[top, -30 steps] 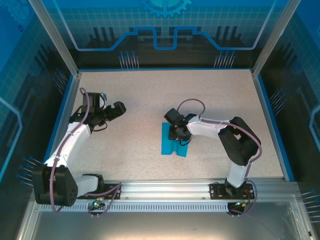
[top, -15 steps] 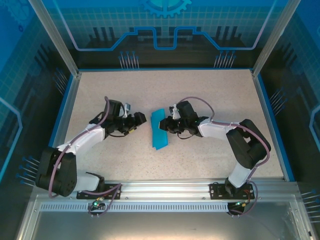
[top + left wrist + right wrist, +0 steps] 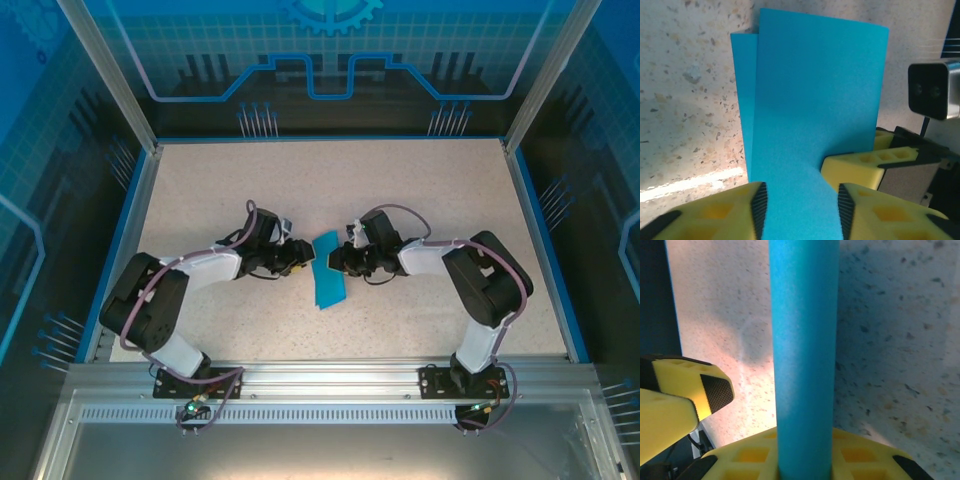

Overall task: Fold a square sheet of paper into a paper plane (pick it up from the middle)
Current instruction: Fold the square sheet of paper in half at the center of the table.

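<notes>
A: Top external: the paper is mid-table, folded over into a narrow two-layer strip. It is held at a slant between the two arms. Can't tell if its lower edge touches the table.
B: Who's got it?
A: The right gripper is clamped on the right side. In the right wrist view the strip rises straight out of its yellow fingers.
B: Left?
A: The left gripper is right against the other side. In the left wrist view its jaws are partway apart, with the sheet lying in the gap, broad face to the camera. It doesn't look pinched.
B: Step?
A: Early, I'd say. One fold is made, there are no nose folds and no dart shape. It looks like a handover or a regrip between the arms.
B: Next move needs?
A: Probably the left closing on both layers without skewing them, since the back layer peeks out along one side. Then the strip has to be laid flat so a crease can be pressed. The paper is thin, so a sideways tug could buckle it.
</notes>
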`<state>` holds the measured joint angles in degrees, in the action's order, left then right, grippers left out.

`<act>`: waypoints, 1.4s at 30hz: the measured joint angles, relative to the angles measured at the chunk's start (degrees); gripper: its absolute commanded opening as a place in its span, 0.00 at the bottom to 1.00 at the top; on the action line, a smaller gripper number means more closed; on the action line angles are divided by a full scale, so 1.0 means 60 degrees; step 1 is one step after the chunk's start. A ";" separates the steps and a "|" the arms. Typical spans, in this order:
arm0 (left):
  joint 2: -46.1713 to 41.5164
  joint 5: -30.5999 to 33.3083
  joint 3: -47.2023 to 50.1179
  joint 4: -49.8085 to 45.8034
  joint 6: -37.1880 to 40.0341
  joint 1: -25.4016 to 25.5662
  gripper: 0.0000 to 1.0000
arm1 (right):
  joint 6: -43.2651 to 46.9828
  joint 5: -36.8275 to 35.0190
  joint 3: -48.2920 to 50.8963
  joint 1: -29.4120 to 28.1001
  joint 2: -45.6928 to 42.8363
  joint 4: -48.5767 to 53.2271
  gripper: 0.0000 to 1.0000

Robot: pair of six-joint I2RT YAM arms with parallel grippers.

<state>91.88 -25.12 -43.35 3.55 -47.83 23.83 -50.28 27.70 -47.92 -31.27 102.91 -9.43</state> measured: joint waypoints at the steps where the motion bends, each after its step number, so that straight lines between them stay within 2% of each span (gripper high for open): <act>1: 0.0142 0.0051 -0.0058 0.0044 -0.0022 0.0051 0.35 | 0.0044 0.0000 -0.0004 0.0011 0.0055 0.0066 0.23; 7: 0.0841 0.0426 -0.0423 0.0346 -0.0040 0.0182 0.21 | 0.0215 -0.0029 -0.0004 0.0033 0.0284 0.0408 0.23; 12: 0.1282 0.0579 -0.0787 0.0390 -0.0015 0.0219 0.17 | 0.0288 -0.0033 -0.0029 0.0033 0.0310 0.0506 0.24; 19: 0.1792 0.0849 -0.1166 -0.0044 0.0113 0.0350 0.15 | 0.0342 -0.0004 -0.0113 0.0033 0.0310 0.0637 0.30; 25: 0.2131 0.1118 -0.1399 -0.0572 0.0244 0.0419 0.12 | 0.0608 0.0007 -0.0328 0.0025 0.0237 0.1140 0.40; 30: 0.2146 0.1228 -0.1501 -0.0699 0.0284 0.0448 0.12 | 0.0994 -0.0579 -0.0572 0.0022 -0.0233 0.2197 0.51; 36: 0.2146 0.1228 -0.1526 -0.0758 0.0310 0.0452 0.12 | 0.1774 -0.1650 -0.1290 -0.0127 -0.0368 0.3526 0.57; 42: 0.2146 0.1231 -0.1559 -0.0816 0.0310 0.0481 0.13 | 0.2324 -0.2004 -0.1810 -0.0459 -0.0211 0.4273 0.62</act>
<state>104.75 -17.74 -52.71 -1.34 -45.98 26.72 -36.34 15.68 -58.78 -34.02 101.65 16.21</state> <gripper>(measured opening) 0.125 0.603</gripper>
